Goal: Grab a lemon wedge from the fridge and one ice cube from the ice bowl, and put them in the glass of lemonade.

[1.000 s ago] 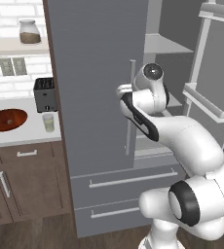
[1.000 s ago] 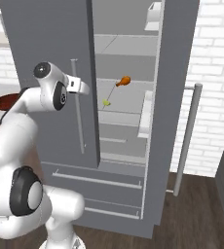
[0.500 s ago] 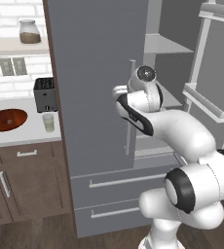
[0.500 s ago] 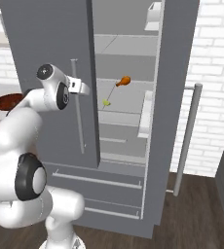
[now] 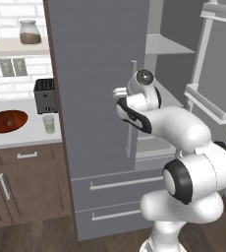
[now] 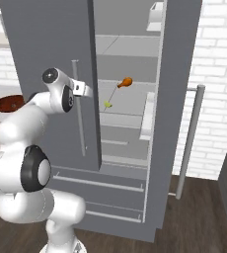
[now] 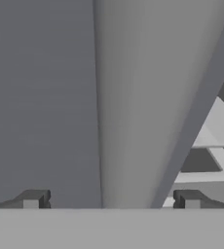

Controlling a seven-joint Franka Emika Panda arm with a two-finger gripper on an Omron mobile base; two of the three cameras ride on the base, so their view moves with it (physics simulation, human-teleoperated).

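Right base view shows the fridge [image 6: 51, 49] partly open; the end effector [image 6: 88, 91] is spread, empty, at its door edge. Next, reach the lemon wedge [image 6: 107, 104] at 3 o'clock.

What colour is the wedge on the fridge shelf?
Pale yellow-green; the lemon wedge shows best in the right base view, below the drumstick.
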